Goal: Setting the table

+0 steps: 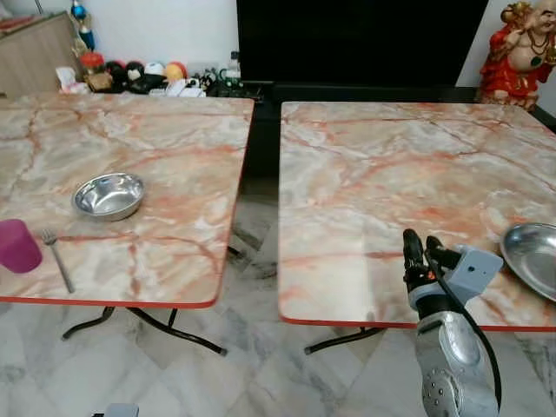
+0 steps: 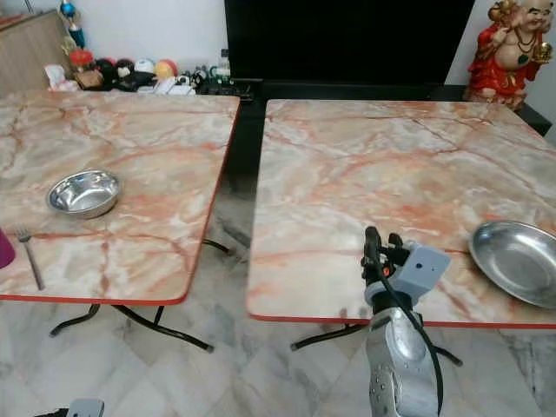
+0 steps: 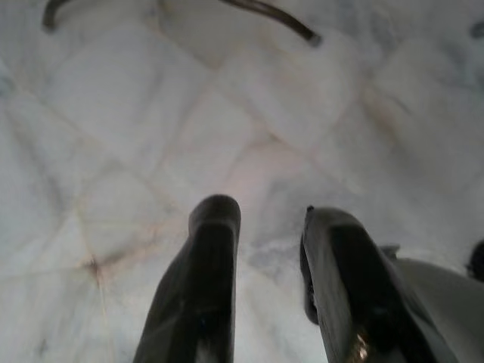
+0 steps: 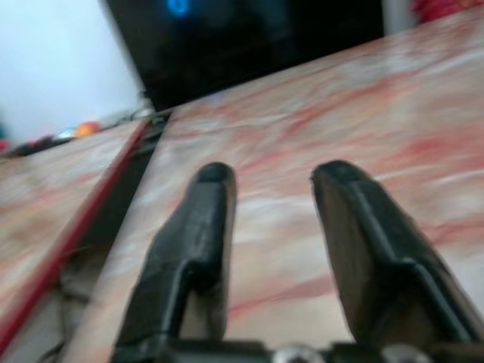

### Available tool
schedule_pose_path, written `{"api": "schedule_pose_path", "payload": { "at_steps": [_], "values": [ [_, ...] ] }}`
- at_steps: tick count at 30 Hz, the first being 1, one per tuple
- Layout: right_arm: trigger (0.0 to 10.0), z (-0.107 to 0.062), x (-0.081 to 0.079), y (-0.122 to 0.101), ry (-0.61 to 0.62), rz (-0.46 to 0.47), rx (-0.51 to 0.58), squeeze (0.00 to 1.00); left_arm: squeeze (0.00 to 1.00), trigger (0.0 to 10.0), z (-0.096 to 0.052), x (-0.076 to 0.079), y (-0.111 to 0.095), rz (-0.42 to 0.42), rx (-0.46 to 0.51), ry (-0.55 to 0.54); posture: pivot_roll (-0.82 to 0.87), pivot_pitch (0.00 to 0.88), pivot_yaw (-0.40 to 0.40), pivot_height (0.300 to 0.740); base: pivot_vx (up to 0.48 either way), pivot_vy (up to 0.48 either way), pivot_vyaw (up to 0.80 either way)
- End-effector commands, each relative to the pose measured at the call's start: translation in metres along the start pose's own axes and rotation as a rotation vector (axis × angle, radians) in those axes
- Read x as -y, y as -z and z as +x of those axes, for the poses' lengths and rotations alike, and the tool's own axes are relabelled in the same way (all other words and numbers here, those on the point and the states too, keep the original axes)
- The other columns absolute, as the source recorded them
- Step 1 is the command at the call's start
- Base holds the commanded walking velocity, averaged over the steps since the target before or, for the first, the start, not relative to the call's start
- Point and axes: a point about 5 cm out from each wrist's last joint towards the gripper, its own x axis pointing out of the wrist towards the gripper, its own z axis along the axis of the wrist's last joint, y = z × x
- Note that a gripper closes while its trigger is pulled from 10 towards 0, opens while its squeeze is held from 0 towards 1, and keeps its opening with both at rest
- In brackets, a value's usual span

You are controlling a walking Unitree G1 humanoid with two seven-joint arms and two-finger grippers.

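Observation:
Two marble-patterned tables stand side by side. The left table (image 1: 165, 148) carries a steel bowl (image 1: 109, 195), a fork (image 1: 57, 258) and a purple cup (image 1: 16, 246) near its front left. A steel plate (image 1: 532, 258) lies at the right table's (image 1: 391, 174) front right corner. My right gripper (image 1: 423, 252) is raised over that table's front edge, left of the plate, open and empty, its fingers (image 4: 197, 227) apart. My left gripper (image 3: 265, 227) hangs low over the floor, open with nothing in it.
A narrow gap (image 1: 261, 200) with marble floor separates the tables. Behind them are a dark screen (image 1: 356, 39), a low shelf with clutter (image 1: 148, 76) and a red figurine (image 1: 519, 52). Metal table legs (image 1: 148, 323) stick out below.

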Motion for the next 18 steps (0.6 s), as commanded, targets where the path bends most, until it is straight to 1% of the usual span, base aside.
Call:
{"api": "schedule_pose_path", "payload": {
  "at_steps": [1, 8, 10, 18],
  "values": [
    [10.0, 0.0012, -0.0051, -0.0032, -0.021, -0.014, 0.011, 0.00, 0.00, 10.0, -0.0020, -0.0012, 0.0069, -0.005, -0.028, -0.003, -0.05, 0.101, -0.007, 0.740, 0.000, 0.480, 0.00],
    [10.0, 0.0021, -0.0056, -0.0018, -0.037, -0.038, 0.000, 0.00, 0.00, 10.0, -0.0017, 0.0025, 0.0074, -0.015, -0.028, -0.003, -0.05, 0.100, -0.016, 0.740, 0.000, 0.480, 0.00],
    [10.0, 0.0035, -0.0068, -0.0022, -0.051, -0.063, 0.000, 0.00, 0.00, 10.0, -0.0016, 0.0042, 0.0077, -0.021, -0.028, -0.002, -0.05, 0.097, -0.024, 0.740, 0.000, 0.480, 0.00],
    [10.0, 0.0045, -0.0106, -0.0007, -0.061, -0.062, -0.007, 0.00, 0.00, 10.0, -0.0017, 0.0060, 0.0085, -0.032, -0.028, -0.004, -0.05, 0.097, -0.027, 0.740, 0.000, 0.480, 0.00]
  ]
}}
